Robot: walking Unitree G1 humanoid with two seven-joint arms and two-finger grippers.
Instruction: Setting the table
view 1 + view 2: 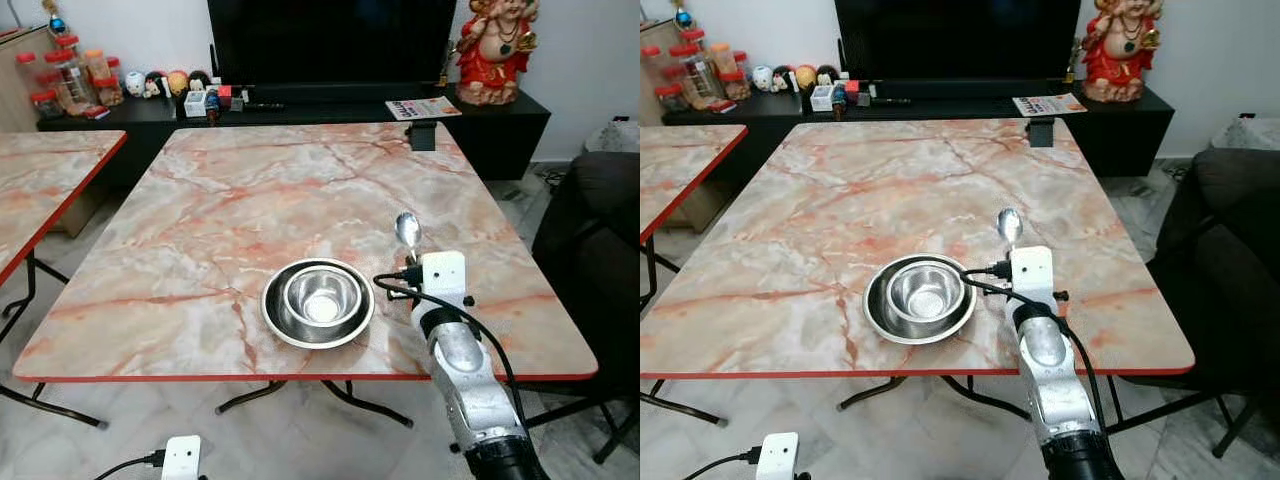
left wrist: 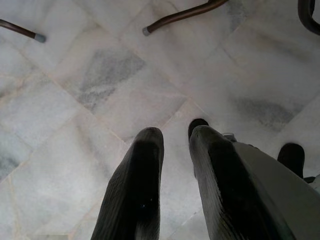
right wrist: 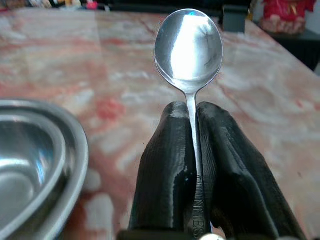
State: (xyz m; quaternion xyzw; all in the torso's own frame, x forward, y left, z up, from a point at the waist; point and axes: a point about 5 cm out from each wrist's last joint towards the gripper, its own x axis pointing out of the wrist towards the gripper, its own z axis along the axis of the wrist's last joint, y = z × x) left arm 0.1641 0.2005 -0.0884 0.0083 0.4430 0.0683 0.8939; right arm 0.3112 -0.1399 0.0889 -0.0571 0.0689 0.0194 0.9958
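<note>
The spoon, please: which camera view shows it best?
The right wrist view: the spoon is close up, its handle pinched in the right end effector, beside the steel bowl. Both eye views show just its small bowl end past the wrist. The left wrist view faces the floor.

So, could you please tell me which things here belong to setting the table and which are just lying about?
For the job:
- spoon, clamped in the right end effector
- steel bowl nested in a steel plate
- marble table

Lying about:
- red statue
- jars
- magazine
- television
- second table
</note>
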